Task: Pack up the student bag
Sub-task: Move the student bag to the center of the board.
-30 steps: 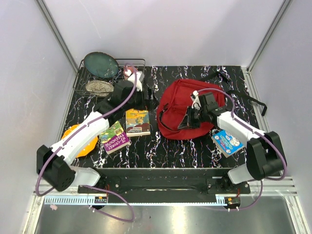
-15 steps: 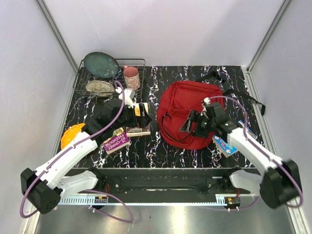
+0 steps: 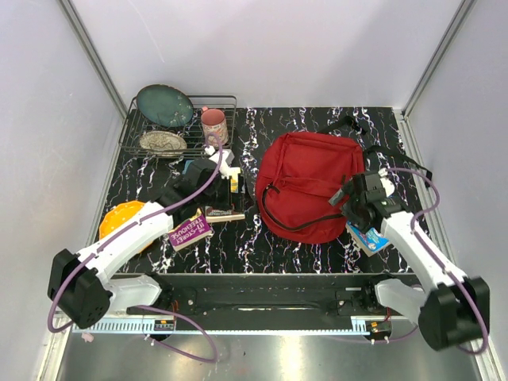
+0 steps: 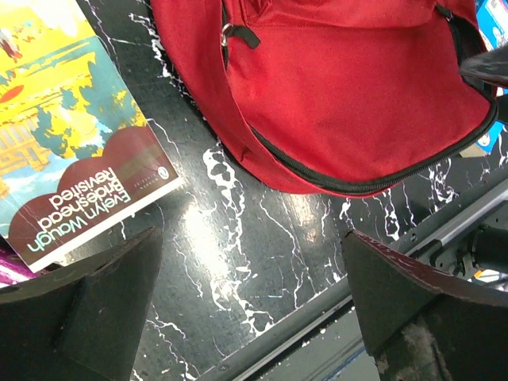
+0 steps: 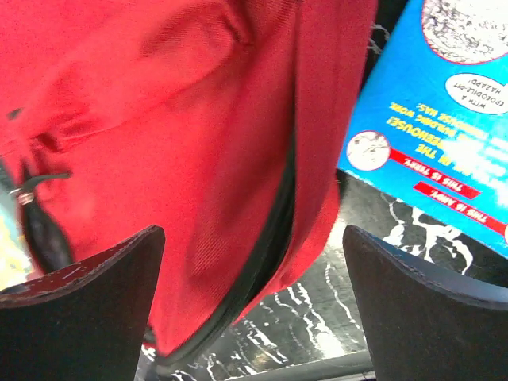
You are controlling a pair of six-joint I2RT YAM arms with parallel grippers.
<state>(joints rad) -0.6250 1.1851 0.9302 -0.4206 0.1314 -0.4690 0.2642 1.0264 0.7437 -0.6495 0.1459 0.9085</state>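
Right pincer [image 5: 252,238] gapes wide, empty, over the student bag [image 5: 159,119]; left pincer [image 4: 252,238] likewise, beside it. My arm hides part of the blue book [image 3: 371,240].

Pink mug [image 3: 213,125] and teal plate [image 3: 164,105] sit in wire rack [image 3: 226,101]

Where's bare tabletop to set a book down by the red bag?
Bare strip along the near edge, between the purple book and the blue book. Another gap between the pink cup and the student bag. Crowded on the left around the dish rack.
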